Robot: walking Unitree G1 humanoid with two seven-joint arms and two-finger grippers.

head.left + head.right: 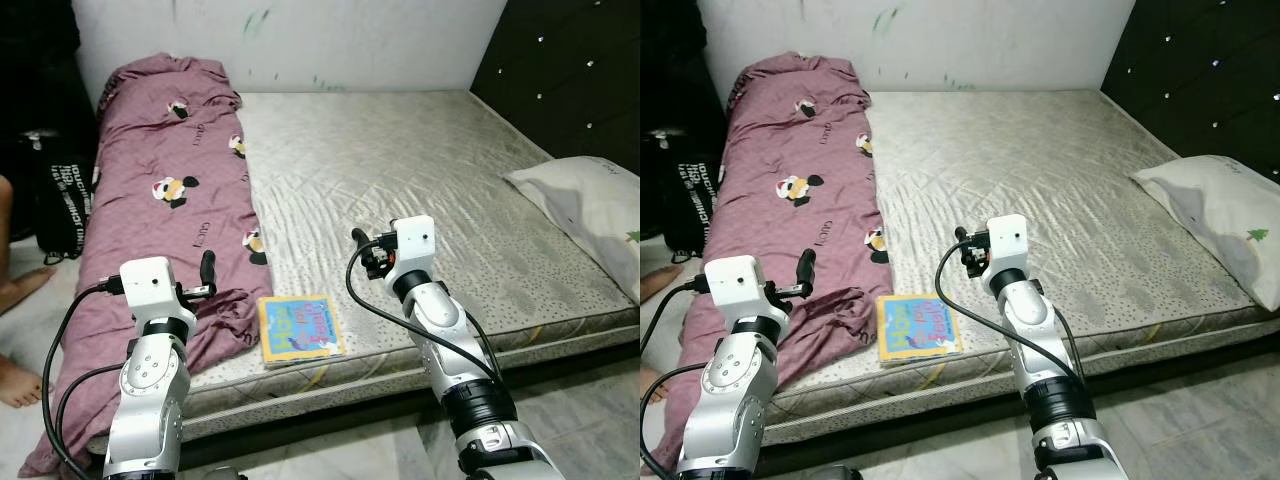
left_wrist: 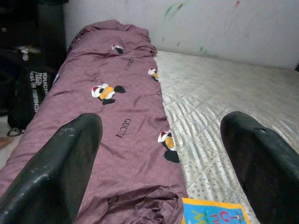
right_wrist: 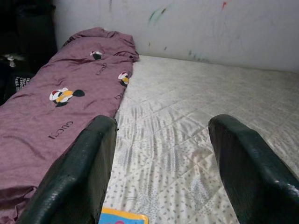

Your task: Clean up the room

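A colourful children's book (image 1: 299,329) lies flat near the front edge of the grey mattress (image 1: 420,170). To its left a mauve blanket (image 1: 170,190) with cartoon prints runs along the mattress's left side. My left gripper (image 1: 208,272) hovers open over the blanket's near end, left of the book. My right gripper (image 1: 366,252) hangs open above the mattress, just right of and beyond the book. In the left wrist view the book's corner (image 2: 212,212) shows between the black fingers (image 2: 56,172). The right wrist view has the book's edge (image 3: 122,217) low between its fingers (image 3: 77,172).
A white pillow (image 1: 590,205) rests at the mattress's right edge, beside a dark tufted headboard (image 1: 570,70). A black bag (image 1: 62,205) stands on the floor at the left, near a person's bare feet (image 1: 15,330). A marked white wall (image 1: 300,40) rises behind the bed.
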